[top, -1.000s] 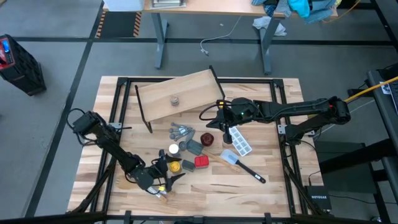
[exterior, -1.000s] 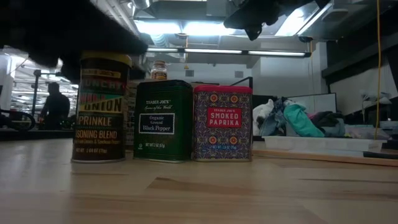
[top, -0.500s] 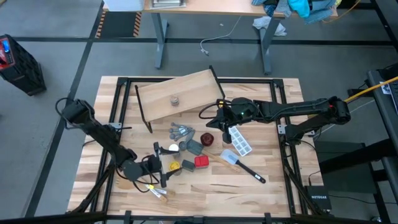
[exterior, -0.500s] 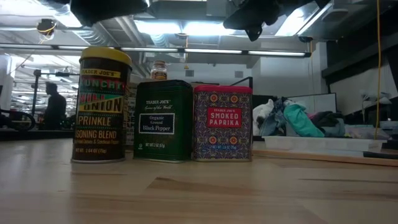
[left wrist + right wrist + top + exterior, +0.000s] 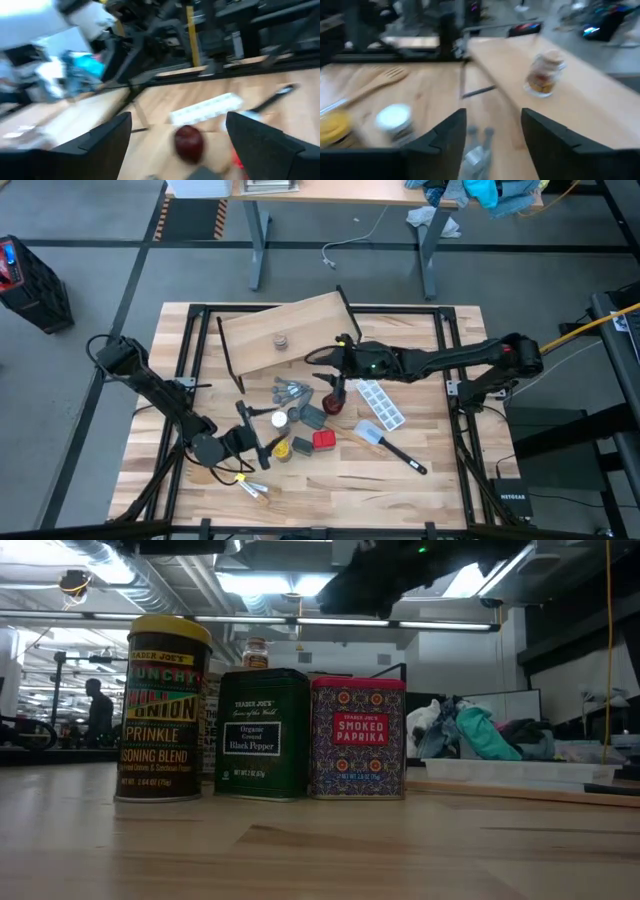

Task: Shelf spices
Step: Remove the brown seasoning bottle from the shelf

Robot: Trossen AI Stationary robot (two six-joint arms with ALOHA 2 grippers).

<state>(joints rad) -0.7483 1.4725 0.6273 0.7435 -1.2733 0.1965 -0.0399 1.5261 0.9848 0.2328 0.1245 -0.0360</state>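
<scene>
The shelf (image 5: 285, 330) stands at the far middle of the table, and the tiny grey-brown jar (image 5: 281, 340) stands on its plank. Grouped on the table are the white-capped jar (image 5: 279, 420), yellow-capped jar (image 5: 282, 448), red tin (image 5: 323, 440) and dark grey tin (image 5: 314, 416). My left gripper (image 5: 254, 437) hovers open just left of this group. Its fingers (image 5: 107, 140) frame the dark-red dish (image 5: 189, 142) farther off. My right gripper (image 5: 331, 378) is open above the table, right of the shelf's near end. It faces the tiny jar (image 5: 545, 75).
Grey measuring spoons (image 5: 290, 390) lie between the shelf and the jars, beside the round dark-red dish (image 5: 333, 402). To the right lie an ice-cube tray (image 5: 383, 405) and a spatula (image 5: 395, 445). A wooden fork (image 5: 370, 85) lies near the jars. A person (image 5: 97, 710) stands far behind.
My left gripper has swung from the near edge toward the far edge, up beside the jars, and has turned. My right gripper has gone toward the table's left, nearer the shelf. No spice has moved.
</scene>
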